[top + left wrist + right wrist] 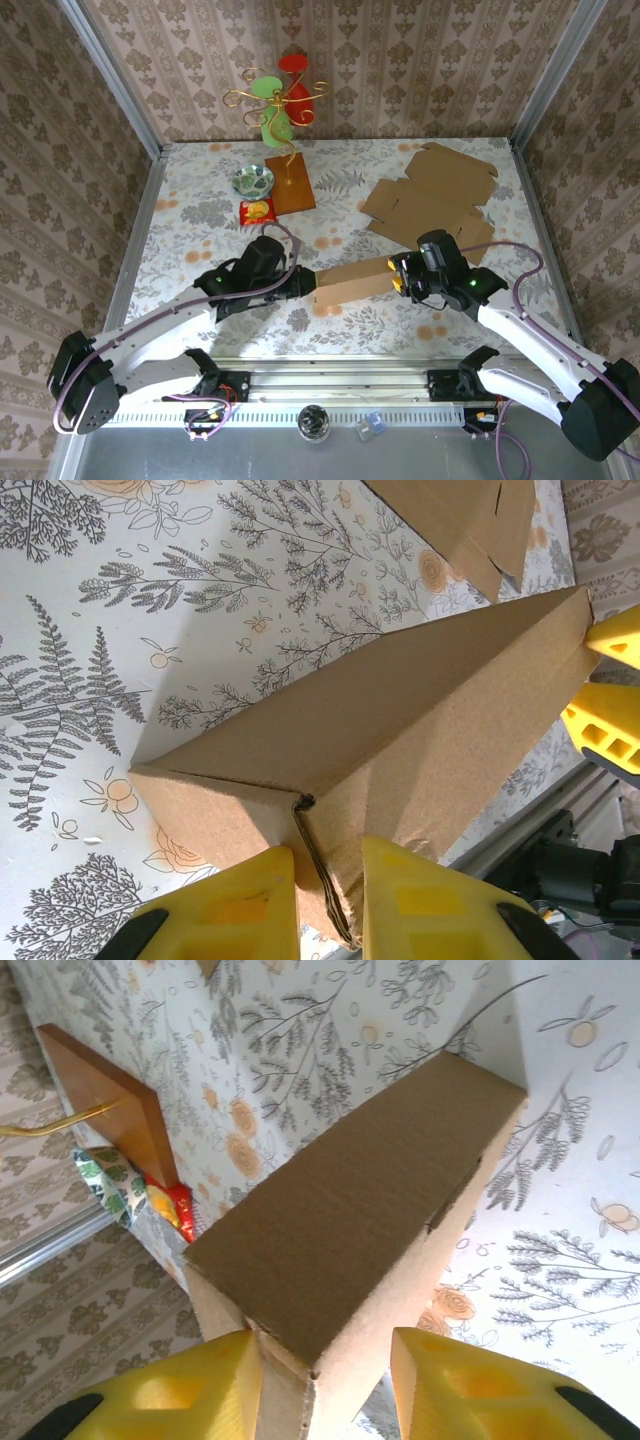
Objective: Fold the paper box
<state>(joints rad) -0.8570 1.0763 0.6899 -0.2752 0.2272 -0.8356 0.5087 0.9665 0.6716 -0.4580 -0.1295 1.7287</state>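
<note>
The paper box [350, 281] is a long brown cardboard box held up above the floral table between my two grippers. My left gripper [308, 287] is at its left end. In the left wrist view the yellow fingers [235, 910] pinch the box's end flap, so the left gripper [328, 905] is shut on the box [400, 710]. My right gripper [398, 277] is at the right end. In the right wrist view it [325, 1390] straddles the box [370, 1210] end, open. One finger touches the side and the other finger [470, 1390] stands clear of the box.
A flat unfolded cardboard sheet [430, 195] lies at the back right. A wooden base [288, 182] with a gold wire stand, a small bowl [254, 181] and a red packet [257, 210] sit at the back left. Wallpapered walls enclose the table.
</note>
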